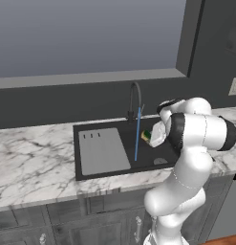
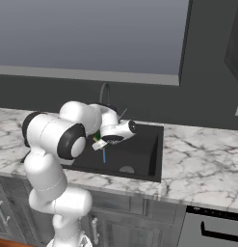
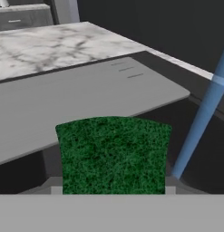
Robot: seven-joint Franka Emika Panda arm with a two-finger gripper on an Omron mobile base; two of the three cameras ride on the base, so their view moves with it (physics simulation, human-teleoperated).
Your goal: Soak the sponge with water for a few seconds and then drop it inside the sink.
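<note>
The marble bench [image 1: 33, 153] runs under the window and carries the sink [image 1: 86, 172], a black recessed basin with a grey ribbed drainboard [image 1: 102, 150] on one side and a dark arched faucet [image 1: 134, 98] at the back. From the faucet the water [image 1: 137, 136] falls as a thin blue stream into the basin. The tool [image 1: 152, 136] hangs over the basin just beside that stream, closed on the sponge [image 1: 146, 136]. In the hand view the sponge's green scouring face [image 3: 113, 154] sits between the tips, the stream passing close alongside, not clearly touching it. The sponge looks light and soft, likely to squash under pressure and grow heavier and slicker once wet, so holding it by its narrow edges, as now, seems soundest.
</note>
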